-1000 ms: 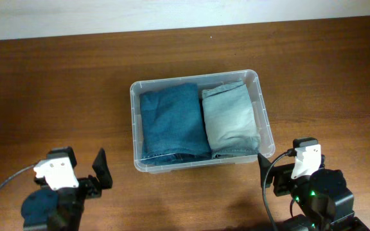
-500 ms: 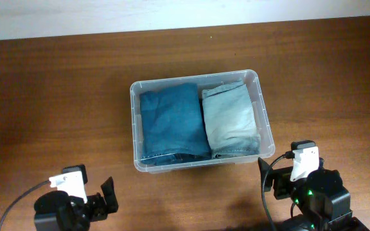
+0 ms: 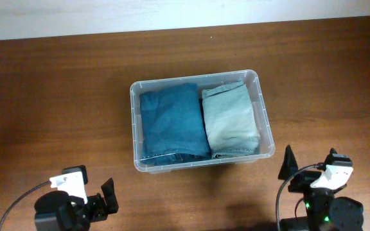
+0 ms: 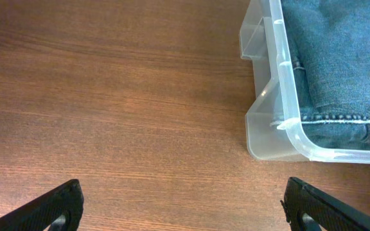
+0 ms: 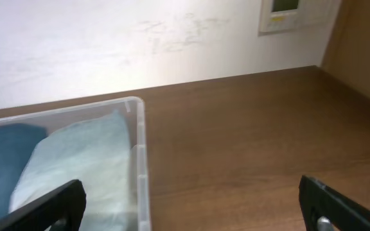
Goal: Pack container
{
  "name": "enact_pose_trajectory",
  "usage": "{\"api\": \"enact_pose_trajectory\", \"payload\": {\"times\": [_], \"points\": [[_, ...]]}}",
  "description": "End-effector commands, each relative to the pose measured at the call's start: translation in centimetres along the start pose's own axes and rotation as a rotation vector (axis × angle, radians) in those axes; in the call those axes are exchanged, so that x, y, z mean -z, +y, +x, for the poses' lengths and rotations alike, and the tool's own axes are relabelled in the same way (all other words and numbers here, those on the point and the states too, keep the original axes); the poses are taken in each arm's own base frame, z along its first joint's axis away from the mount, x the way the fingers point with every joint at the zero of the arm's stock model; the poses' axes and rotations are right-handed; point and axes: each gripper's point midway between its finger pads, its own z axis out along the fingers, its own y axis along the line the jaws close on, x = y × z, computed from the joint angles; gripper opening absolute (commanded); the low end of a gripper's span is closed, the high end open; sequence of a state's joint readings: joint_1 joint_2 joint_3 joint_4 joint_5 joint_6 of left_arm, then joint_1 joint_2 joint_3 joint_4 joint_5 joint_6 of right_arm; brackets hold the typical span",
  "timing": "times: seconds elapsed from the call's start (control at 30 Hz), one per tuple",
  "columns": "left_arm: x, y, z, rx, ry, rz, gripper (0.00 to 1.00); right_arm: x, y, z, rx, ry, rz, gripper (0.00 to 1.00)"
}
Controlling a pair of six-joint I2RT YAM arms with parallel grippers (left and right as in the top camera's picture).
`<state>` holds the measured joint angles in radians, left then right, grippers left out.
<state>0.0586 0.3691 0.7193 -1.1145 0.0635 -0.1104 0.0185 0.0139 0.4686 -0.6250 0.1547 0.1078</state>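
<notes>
The container (image 3: 132, 122), a clear plastic bin, stands at the table's middle. Inside lie folded dark blue jeans (image 3: 172, 122) on the left and folded light blue jeans (image 3: 230, 119) on the right. My left gripper (image 3: 109, 196) is open and empty near the front left edge, away from the bin. In the left wrist view its jaws (image 4: 185, 212) hover over bare wood, with the container's corner (image 4: 281, 83) and dark jeans (image 4: 339, 58) ahead to the right. My right gripper (image 3: 288, 165) is open and empty, by the bin's front right corner. The right wrist view (image 5: 194, 208) shows the container's rim (image 5: 140, 167) and light jeans (image 5: 76, 160).
The brown wooden table (image 3: 56, 96) runs back to a white wall (image 3: 172, 13). A wall panel (image 5: 284, 9) hangs on the wall, seen in the right wrist view. Cables trail from both arms at the front edge.
The left arm pulled back toward the front edge, then held still. The right arm shifted right and toward the front edge, its view now tilted up toward the wall.
</notes>
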Motion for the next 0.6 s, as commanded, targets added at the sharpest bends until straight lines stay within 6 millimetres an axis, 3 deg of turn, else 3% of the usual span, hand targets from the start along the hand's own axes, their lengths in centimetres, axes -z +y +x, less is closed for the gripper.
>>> {"api": "enact_pose_trajectory", "payload": {"times": [0.0,0.1,0.2,0.43,0.57], "points": [[0.0,-0.2,0.1,0.007,0.0,0.012,0.99,-1.3,-0.5,0.8,0.014,-0.028,0.028,0.98],[0.0,-0.2,0.1,0.007,0.0,0.012,0.99,-2.7,0.0,2.0,0.013,-0.038,-0.004,0.98],[0.0,-0.2,0.1,0.007,0.0,0.012,0.99,-4.1,0.8,4.5,0.017,-0.006,-0.051,0.98],[0.0,-0.2,0.1,0.007,0.0,0.012,0.99,-5.4,0.9,9.6,0.021,0.109,-0.068,0.98],[0.0,-0.2,0.1,0.007,0.0,0.012,1.0,-5.3,0.9,9.6,0.022,0.112,-0.07,0.98]]}}
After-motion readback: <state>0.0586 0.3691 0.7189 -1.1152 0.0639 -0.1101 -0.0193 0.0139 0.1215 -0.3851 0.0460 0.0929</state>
